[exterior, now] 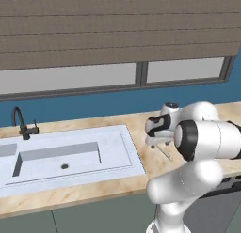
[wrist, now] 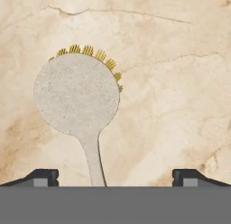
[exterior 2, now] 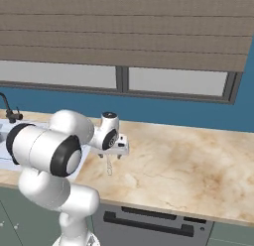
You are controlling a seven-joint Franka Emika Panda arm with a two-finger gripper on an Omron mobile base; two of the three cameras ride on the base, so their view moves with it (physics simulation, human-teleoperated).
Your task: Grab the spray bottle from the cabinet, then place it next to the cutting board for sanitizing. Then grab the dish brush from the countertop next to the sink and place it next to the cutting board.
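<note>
Right now the gripper [wrist: 115, 175] is hanging over the countertop [exterior 2: 188, 165], its jaws standing fully apart and holding nothing. Its two dark fingertips [wrist: 43, 177] are rising at the bottom of the hand view, one on each side, with bare stone showing between them apart from the brush handle.

The dish brush [wrist: 77, 99] is lying flat on the stone directly under the hand. Its round pale head is facing up at the camera, with yellow bristles peeking out along one rim of the head, and its thin handle is running down toward the gripper, closer to the left fingertip than to the right. Neither fingertip is touching it.

From the base views, the brush [exterior: 164, 153] is showing as a thin pale stick on the countertop just beside the right edge of the sink [exterior: 70, 154], below the white hand. In the right base view the same thin handle [exterior 2: 108, 165] is lying just under the hand, around the middle of the stone's depth.

The sink is sitting toward the left end of the countertop, and its black faucet [exterior: 21, 123] is standing at the back edge. The arm [exterior: 207, 138] is bending forward over the counter, pointing the hand downward.
</note>
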